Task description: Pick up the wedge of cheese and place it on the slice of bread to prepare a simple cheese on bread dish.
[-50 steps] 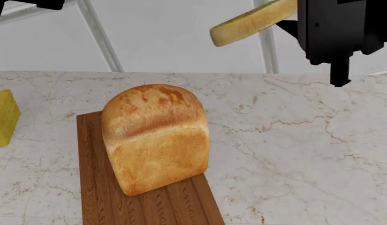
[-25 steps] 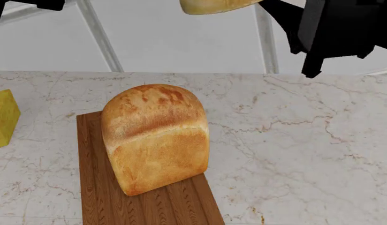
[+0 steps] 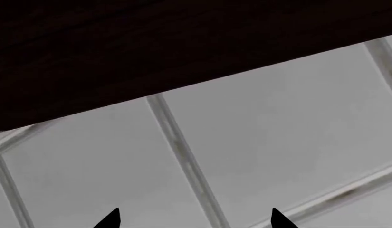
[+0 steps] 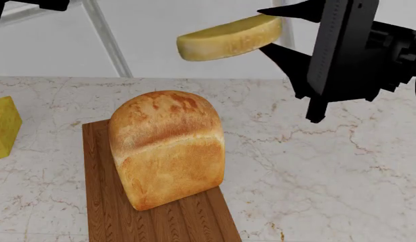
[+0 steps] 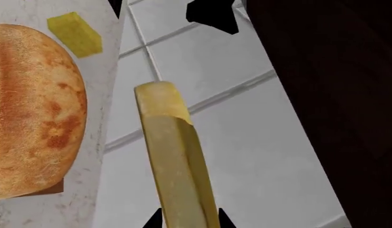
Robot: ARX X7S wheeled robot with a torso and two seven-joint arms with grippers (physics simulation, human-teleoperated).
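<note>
The wedge of cheese (image 4: 227, 38), a pale yellow half-disc, hangs in the air above and beyond the far end of the slice of bread (image 4: 167, 146). My right gripper (image 4: 278, 33) is shut on its right end, one finger above it and one below. In the right wrist view the cheese (image 5: 173, 161) runs out from between the fingertips of the gripper (image 5: 186, 221), with the bread (image 5: 31, 109) off to one side. The bread lies on a wooden cutting board (image 4: 161, 222). My left gripper (image 3: 194, 221) is open over the tiled floor, with nothing between its tips.
A brighter yellow blocky cheese chunk (image 4: 2, 126) sits on the marble counter (image 4: 329, 166) at the far left, also seen as the chunk (image 5: 75, 33) in the right wrist view. Beyond the counter's far edge is grey tiled floor (image 4: 174, 30).
My right gripper has carried the cheese to the left, first up, then lower, and has turned. The cheese now hangs nearer the bread. Bread, board and chunk have not moved.
</note>
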